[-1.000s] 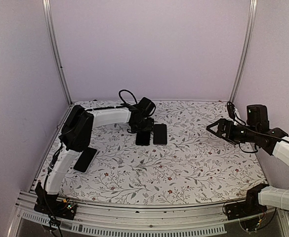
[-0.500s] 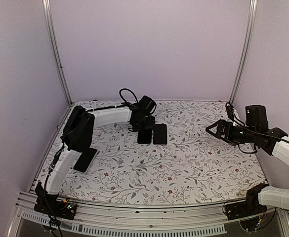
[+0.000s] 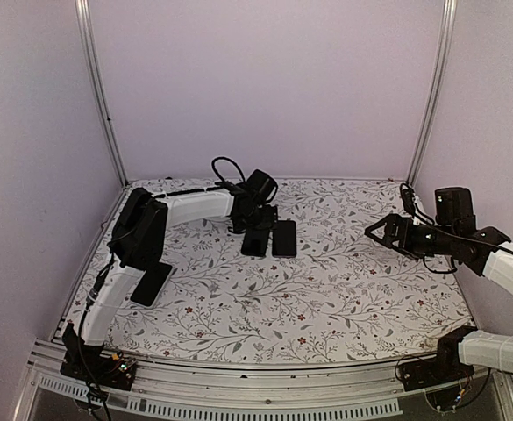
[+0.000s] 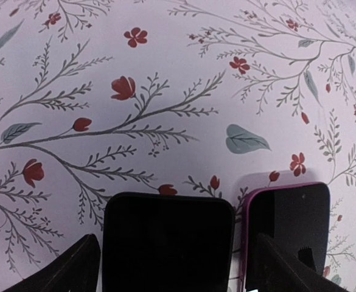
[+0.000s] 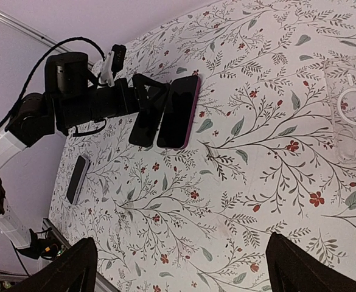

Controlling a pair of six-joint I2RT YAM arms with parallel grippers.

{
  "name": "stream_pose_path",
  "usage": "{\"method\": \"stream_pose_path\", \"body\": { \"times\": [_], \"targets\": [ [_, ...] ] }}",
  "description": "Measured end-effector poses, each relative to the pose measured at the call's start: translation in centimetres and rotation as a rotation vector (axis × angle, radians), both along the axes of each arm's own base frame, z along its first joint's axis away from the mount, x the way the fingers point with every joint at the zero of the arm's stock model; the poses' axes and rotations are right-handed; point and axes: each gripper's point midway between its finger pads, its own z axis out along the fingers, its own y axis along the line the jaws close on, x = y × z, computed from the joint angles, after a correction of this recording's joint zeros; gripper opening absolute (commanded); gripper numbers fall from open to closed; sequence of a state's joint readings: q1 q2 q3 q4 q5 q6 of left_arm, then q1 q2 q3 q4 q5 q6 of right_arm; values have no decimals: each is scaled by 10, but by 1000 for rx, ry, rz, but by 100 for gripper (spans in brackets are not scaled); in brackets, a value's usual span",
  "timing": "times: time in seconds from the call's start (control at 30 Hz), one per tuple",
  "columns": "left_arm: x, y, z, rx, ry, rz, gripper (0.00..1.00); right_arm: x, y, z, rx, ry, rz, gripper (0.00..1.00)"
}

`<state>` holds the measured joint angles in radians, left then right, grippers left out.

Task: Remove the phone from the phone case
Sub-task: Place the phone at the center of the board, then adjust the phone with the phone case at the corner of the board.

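Observation:
A black phone (image 4: 168, 240) lies flat on the floral table, seen too in the top view (image 3: 253, 243). My left gripper (image 4: 174, 238) stands open over it, one finger at each long side with a narrow gap; the right-hand finger (image 4: 284, 267) overlaps a second phone with a magenta rim (image 4: 287, 207). The clear phone case (image 5: 351, 115) lies far off at the right edge of the right wrist view, a white ring on it and the table pattern showing through. My right gripper (image 3: 374, 230) hovers open and empty at the table's right side.
The magenta-rimmed phone (image 3: 284, 238) lies right beside the black one. A third dark phone (image 3: 151, 283) rests near the table's left edge, under the left arm's elbow. Lavender walls and metal posts close in the table on three sides.
The left gripper's jaws have spread wider around the black phone. The right arm has edged slightly to the left.

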<state>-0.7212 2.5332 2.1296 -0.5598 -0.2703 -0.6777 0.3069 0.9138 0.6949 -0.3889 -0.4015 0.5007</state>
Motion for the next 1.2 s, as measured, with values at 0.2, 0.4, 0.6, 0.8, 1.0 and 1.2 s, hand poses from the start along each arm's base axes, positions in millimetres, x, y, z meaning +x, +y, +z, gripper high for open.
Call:
{"method": "stream_pose_path", "body": {
  "times": [0.2, 0.4, 0.6, 0.8, 1.0, 1.2],
  "targets": [
    [0, 0, 1, -2, -2, 0, 94, 2, 1, 0, -2, 4, 1, 99],
    [-1, 1, 3, -1, -7, -4, 99, 1, 4, -6, -8, 22, 10, 99],
    [-26, 24, 28, 9, -16, -16, 99, 2, 6, -8, -11, 25, 18, 99],
    [-56, 53, 87, -39, -99, -16, 99, 2, 9, -10, -16, 22, 32, 99],
    [-98, 98, 105, -33, -134, 7, 99, -3, 19, -19, -24, 34, 65, 99],
    [-143, 149, 93, 12, -118, 56, 99, -10, 35, -32, -40, 53, 120, 99]
  ]
}}
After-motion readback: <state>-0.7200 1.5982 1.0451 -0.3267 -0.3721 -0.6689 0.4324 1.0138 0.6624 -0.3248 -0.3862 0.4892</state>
